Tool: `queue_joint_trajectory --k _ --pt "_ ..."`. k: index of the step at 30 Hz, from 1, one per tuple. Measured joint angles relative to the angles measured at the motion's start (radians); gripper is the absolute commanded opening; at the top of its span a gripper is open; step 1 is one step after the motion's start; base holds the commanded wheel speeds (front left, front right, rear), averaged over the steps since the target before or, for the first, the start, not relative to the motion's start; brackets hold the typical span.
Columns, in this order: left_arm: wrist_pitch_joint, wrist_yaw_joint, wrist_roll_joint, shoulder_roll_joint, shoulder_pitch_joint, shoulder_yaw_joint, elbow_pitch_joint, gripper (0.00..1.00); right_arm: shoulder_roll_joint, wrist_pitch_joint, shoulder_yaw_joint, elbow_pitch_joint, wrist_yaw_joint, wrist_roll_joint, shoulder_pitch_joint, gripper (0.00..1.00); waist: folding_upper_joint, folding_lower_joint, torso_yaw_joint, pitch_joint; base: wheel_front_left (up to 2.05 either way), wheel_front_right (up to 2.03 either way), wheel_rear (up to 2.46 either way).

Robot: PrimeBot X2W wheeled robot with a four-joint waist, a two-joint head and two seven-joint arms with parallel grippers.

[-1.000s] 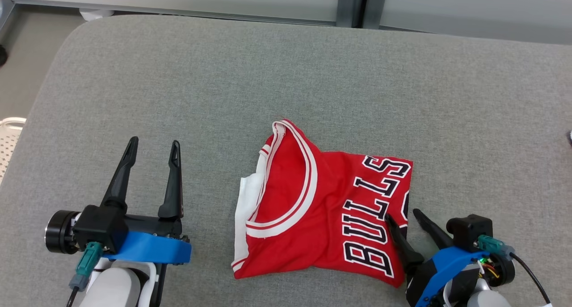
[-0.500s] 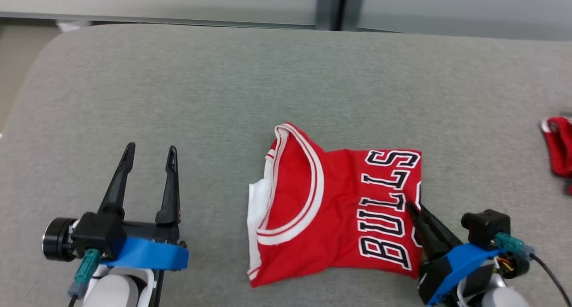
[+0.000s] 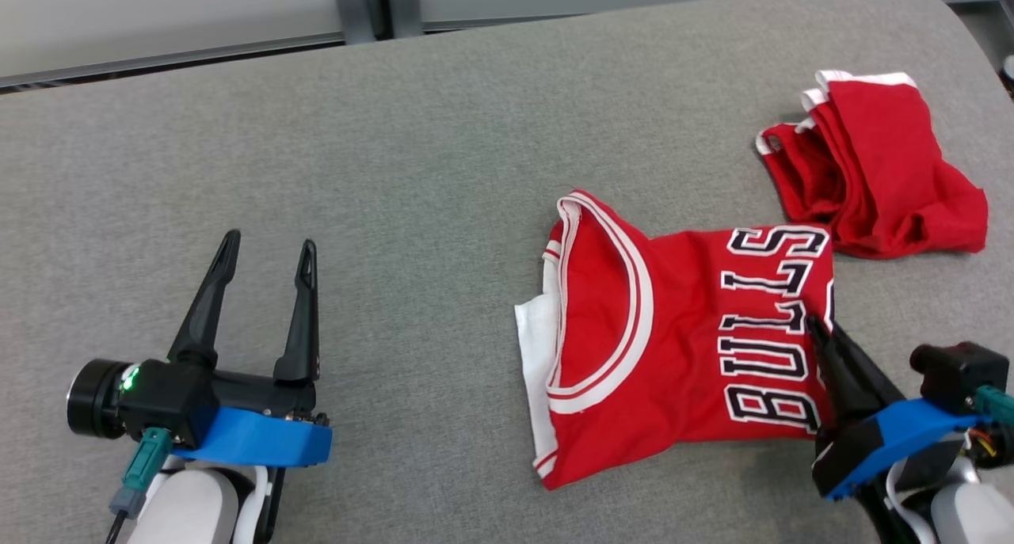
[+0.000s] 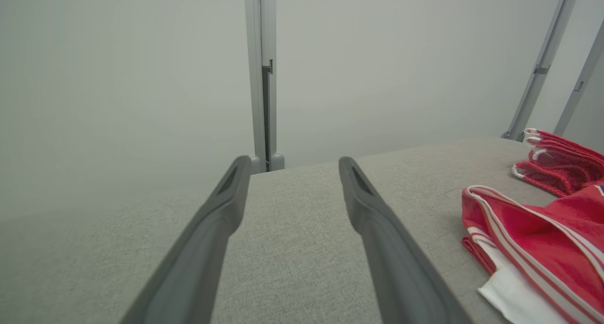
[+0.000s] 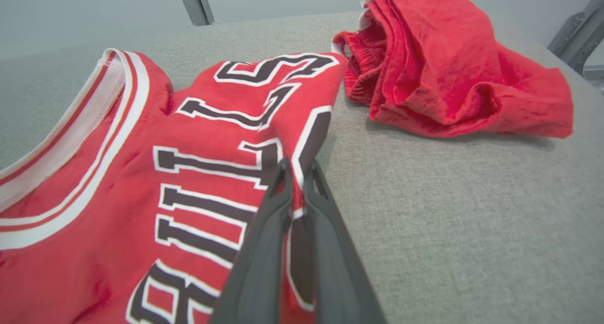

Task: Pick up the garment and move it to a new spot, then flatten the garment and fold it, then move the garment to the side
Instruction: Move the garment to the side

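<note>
A folded red garment (image 3: pixel 681 346), a jersey with black-and-white lettering and a white-trimmed collar, lies on the grey padded table (image 3: pixel 412 172) right of centre. My right gripper (image 3: pixel 820 334) is shut on the garment's right edge; in the right wrist view the cloth (image 5: pixel 141 173) is pinched between the two dark fingers (image 5: pixel 264 239) of that gripper (image 5: pixel 297 166). Far to the left, my left gripper (image 3: pixel 265 251) rests open above the table with nothing in it. The left wrist view shows that gripper's (image 4: pixel 292 161) spread fingers and the garment's collar (image 4: pixel 533 229) at the right.
A second red garment (image 3: pixel 871 164), crumpled with white trim, lies at the table's far right just beyond the jersey, also seen as a red heap (image 5: pixel 448 64) in the right wrist view. Pale wall panels (image 3: pixel 198 13) run behind the table's far edge.
My right gripper went from open around the jersey's right edge to shut on it. The head camera turned right, bringing the second red garment into view. The left gripper has stayed open.
</note>
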Motion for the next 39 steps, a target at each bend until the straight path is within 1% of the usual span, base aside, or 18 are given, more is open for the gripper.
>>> queue_joint_trajectory --k 3,6,11,16,21,24,29,32,36,37,38,39 --pt "0.008 -0.004 0.003 0.002 -0.024 -0.007 -0.011 1.00 -0.012 -0.003 -0.001 0.007 0.000 0.010 -0.043 0.00 -0.0003 -0.0001 -0.024 0.020 0.00 0.00 0.00" --pt "0.017 -0.007 0.009 0.005 -0.049 -0.014 -0.021 1.00 -0.026 -0.010 0.009 0.020 0.000 0.014 -0.129 0.00 -0.0001 0.0000 -0.033 0.053 0.00 0.00 0.00" --pt "0.023 -0.016 0.024 0.002 -0.106 -0.035 -0.040 1.00 -0.082 -0.028 -0.017 0.058 0.000 0.019 -0.302 0.00 -0.0001 0.0001 -0.030 0.111 0.00 0.00 0.00" --pt "0.023 -0.021 0.030 0.005 -0.139 -0.039 -0.045 1.00 -0.138 -0.029 -0.121 0.063 0.000 0.012 -0.392 0.00 -0.0001 0.0002 -0.024 0.163 0.00 0.00 0.00" --pt "0.021 -0.028 0.036 0.009 -0.166 -0.049 -0.051 1.00 -0.179 -0.008 -0.257 0.065 0.000 0.004 -0.415 0.00 -0.0001 0.0002 -0.025 0.200 0.00 0.00 0.00" --pt "0.019 -0.030 0.043 0.010 -0.185 -0.054 -0.049 1.00 -0.189 -0.001 -0.314 0.057 0.000 -0.004 -0.415 0.00 -0.0001 0.0001 -0.025 0.217 0.00 0.00 0.00" --pt "0.016 -0.035 0.046 0.012 -0.216 -0.061 -0.049 1.00 -0.191 0.019 -0.360 0.052 0.000 -0.023 -0.415 0.00 -0.0001 0.0000 -0.025 0.244 0.00 0.00 0.00" --pt "0.014 -0.039 0.053 0.013 -0.234 -0.066 -0.049 1.00 -0.191 0.034 -0.369 0.060 0.000 -0.073 -0.421 0.00 -0.0001 0.0000 -0.022 0.261 0.00 0.00 0.00" --pt "0.010 -0.048 0.060 0.012 -0.262 -0.077 -0.050 1.00 -0.194 0.042 -0.403 0.083 0.000 -0.221 -0.435 0.00 -0.0001 0.0001 -0.011 0.286 0.00 0.00 0.00" --pt "0.009 -0.048 0.060 0.012 -0.267 -0.080 -0.050 1.00 -0.189 0.046 -0.421 0.089 0.000 -0.259 -0.437 0.19 -0.0001 0.0001 -0.007 0.292 0.00 0.00 0.00" --pt "0.008 -0.049 0.061 0.011 -0.271 -0.083 -0.049 1.00 -0.182 0.045 -0.434 0.090 0.000 -0.307 -0.437 0.51 0.0000 0.0001 -0.004 0.297 0.00 0.00 0.00" --pt "0.007 -0.053 0.061 0.008 -0.273 -0.087 -0.049 1.00 -0.165 0.045 -0.451 0.091 0.000 -0.344 -0.441 1.00 -0.0001 0.0001 0.000 0.301 0.00 0.00 0.00"
